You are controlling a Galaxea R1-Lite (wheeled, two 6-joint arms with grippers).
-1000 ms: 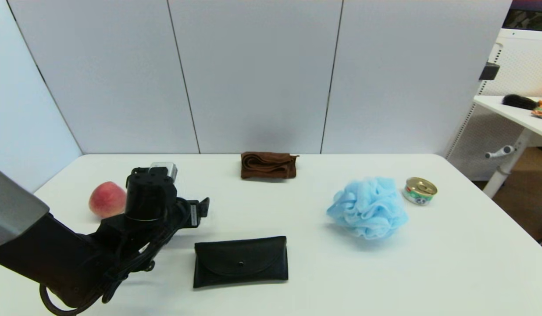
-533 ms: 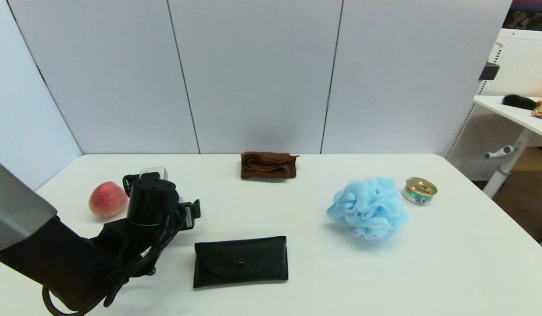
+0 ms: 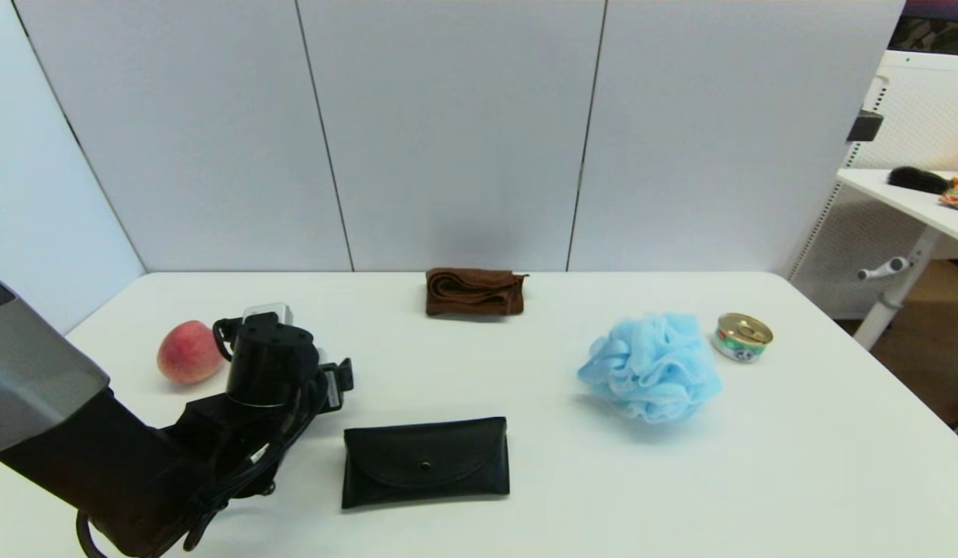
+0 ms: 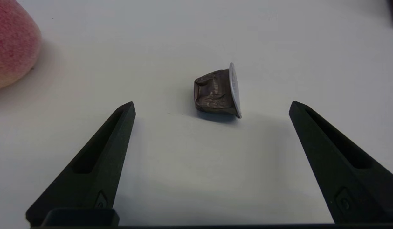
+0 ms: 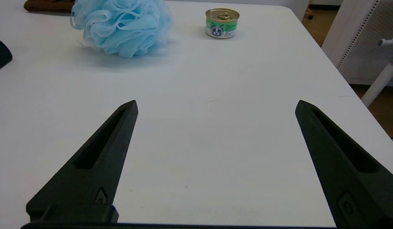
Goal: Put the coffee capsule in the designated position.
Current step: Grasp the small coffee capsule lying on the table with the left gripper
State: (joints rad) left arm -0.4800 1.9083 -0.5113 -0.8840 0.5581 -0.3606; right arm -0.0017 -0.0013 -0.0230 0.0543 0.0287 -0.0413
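The coffee capsule (image 4: 217, 92), a crumpled dark grey-brown pod with a silvery-white flat end, lies on its side on the white table. My left gripper (image 4: 212, 105) is open just short of it, one finger to each side and neither touching it. In the head view the left arm (image 3: 270, 360) hides the capsule. It reaches over the table's left part, beside the peach (image 3: 189, 353). The designated position carries no mark that I can pick out. My right gripper (image 5: 215, 103) is open and empty, low over bare table at the right.
A black pouch (image 3: 425, 462) lies near the front centre, close to the left arm. A folded brown cloth (image 3: 473, 291) sits at the back. A blue bath pouf (image 3: 651, 366) and a gold-lidded tin can (image 3: 742, 336) stand at the right.
The left arm's wrist has drifted a little to the left and lower, toward the peach. Everything else on the table is where it was.
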